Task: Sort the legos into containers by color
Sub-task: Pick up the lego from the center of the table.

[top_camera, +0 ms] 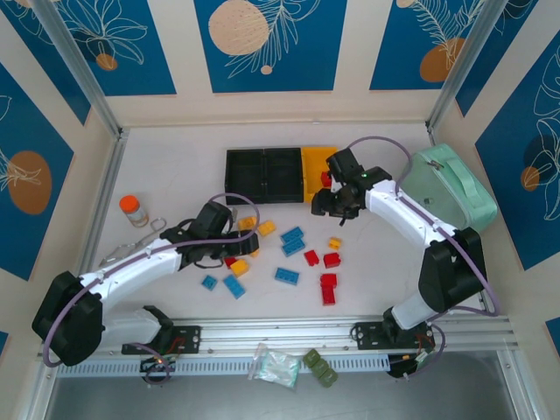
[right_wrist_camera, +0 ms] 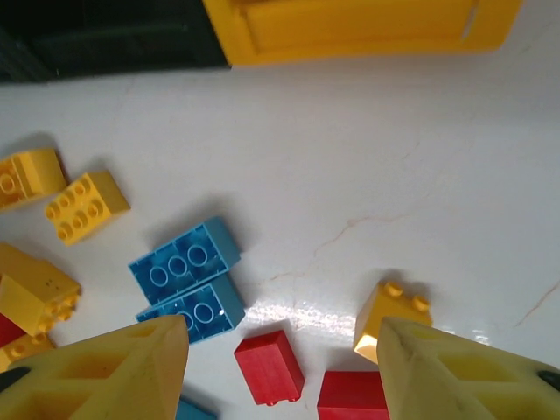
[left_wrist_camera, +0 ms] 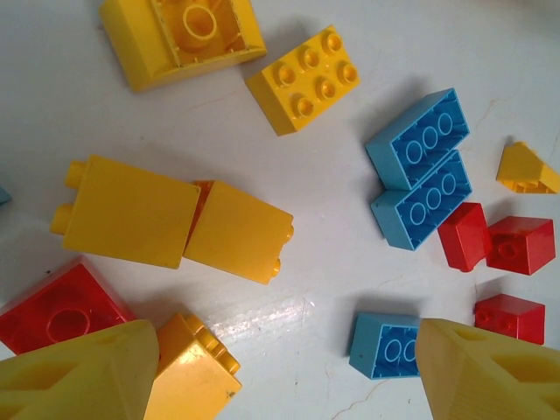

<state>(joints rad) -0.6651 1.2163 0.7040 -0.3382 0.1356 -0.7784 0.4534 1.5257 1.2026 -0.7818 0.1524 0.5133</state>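
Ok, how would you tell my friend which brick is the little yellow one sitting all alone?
Find the yellow bin next to the two black bins. Come straight toward the arms to the small yellow brick. Just beside it lie red bricks, and all other yellow bricks lie further left.

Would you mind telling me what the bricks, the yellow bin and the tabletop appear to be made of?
The bricks: hard moulded plastic, smooth and slightly glossy, judging by the crisp studs and edges. The yellow bin: likely moulded plastic too, with a duller sheen and a stepped wall. The tabletop: perhaps white laminate or stone-look sheet; glossy, with glare and faint veins.
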